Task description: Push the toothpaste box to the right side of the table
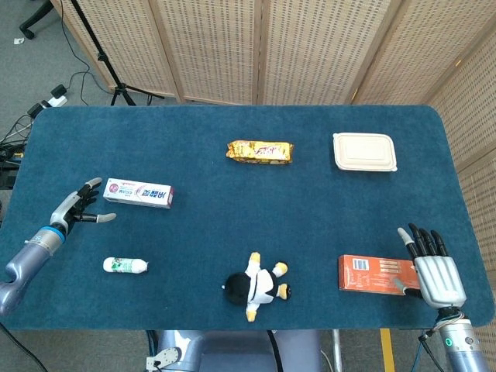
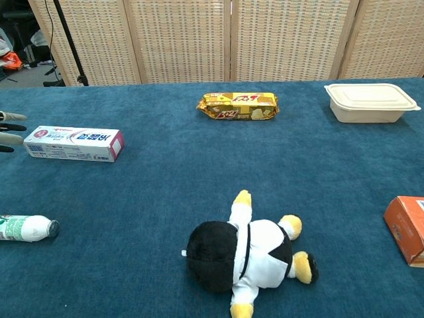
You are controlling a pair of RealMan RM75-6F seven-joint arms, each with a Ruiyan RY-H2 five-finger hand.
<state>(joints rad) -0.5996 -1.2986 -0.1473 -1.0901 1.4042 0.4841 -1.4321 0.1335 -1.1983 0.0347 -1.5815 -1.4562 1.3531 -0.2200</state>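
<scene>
Lying flat on the blue table (image 1: 232, 209), the toothpaste box (image 1: 138, 192) sits just to the right of our left hand (image 1: 77, 208), long side running away from the fingertips. We note that the left hand is open, fingers (image 1: 91, 184) spread and holding nothing; the tips reach toward the box's near end, and from the head view we cannot tell whether they touch it. In the chest view only those fingertips (image 2: 12, 127) show at the frame's left edge, next to the box (image 2: 73, 144).

Below and slightly right of the left hand, a small white bottle (image 1: 125, 266) with a green label lies on its side, apart from the hand and from the box. Well to the right of the left hand, toward the table's front edge, a black and white plush toy (image 1: 256, 285) with yellow feet lies on the cloth. Farther back, a yellow snack packet (image 1: 260, 151) lies flat, and beyond it to the right stands a closed cream food container (image 1: 365, 151).

Our right hand (image 1: 432, 267) is at the table's front right corner, fingers extended and apart, gripping nothing. An orange box (image 1: 373, 273) lies just to its left; the thumb is over its top, near its right end. A wicker screen (image 1: 256, 46) stands behind the table.
</scene>
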